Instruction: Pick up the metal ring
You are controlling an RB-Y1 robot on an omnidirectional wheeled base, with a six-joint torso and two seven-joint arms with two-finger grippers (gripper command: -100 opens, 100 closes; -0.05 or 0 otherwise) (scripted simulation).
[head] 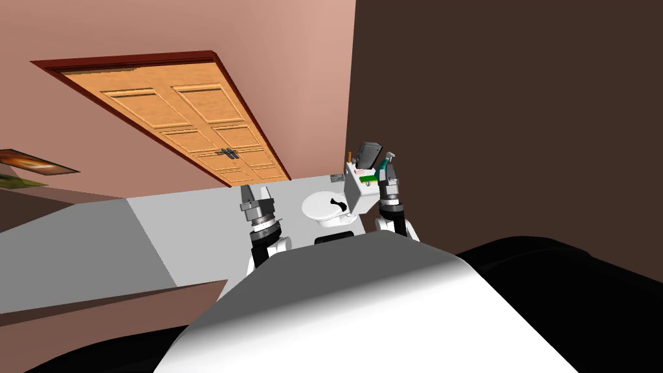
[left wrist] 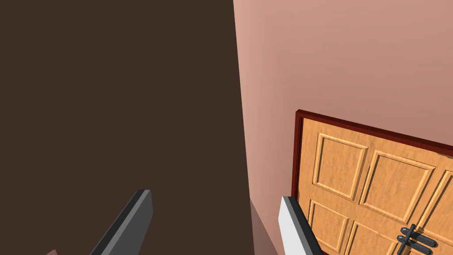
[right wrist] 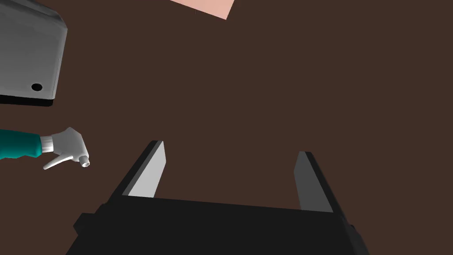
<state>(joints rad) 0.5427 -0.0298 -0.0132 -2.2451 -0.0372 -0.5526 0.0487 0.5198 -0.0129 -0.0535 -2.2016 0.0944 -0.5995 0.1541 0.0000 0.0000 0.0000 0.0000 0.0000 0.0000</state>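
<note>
1. Ring: too small to tell apart; judged to lie among the small items on the white toilet tank (head: 358, 194).
2. Right gripper (right wrist: 230, 148): blades wide apart, holding nothing, just beside the tank, aimed at the dark brown wall (right wrist: 287, 79).
3. Left gripper (left wrist: 214, 195): blades apart, empty, raised near the toilet bowl (head: 324, 207).
4. In the way: teal spray bottle (right wrist: 26, 144) and grey box (right wrist: 28, 53), crowding the tank top.
5. Risk: bottle toppled, or ring flicked into the bowl. Likely cause: reaching in with the ring unlocated, thin blades, clutter.
</note>
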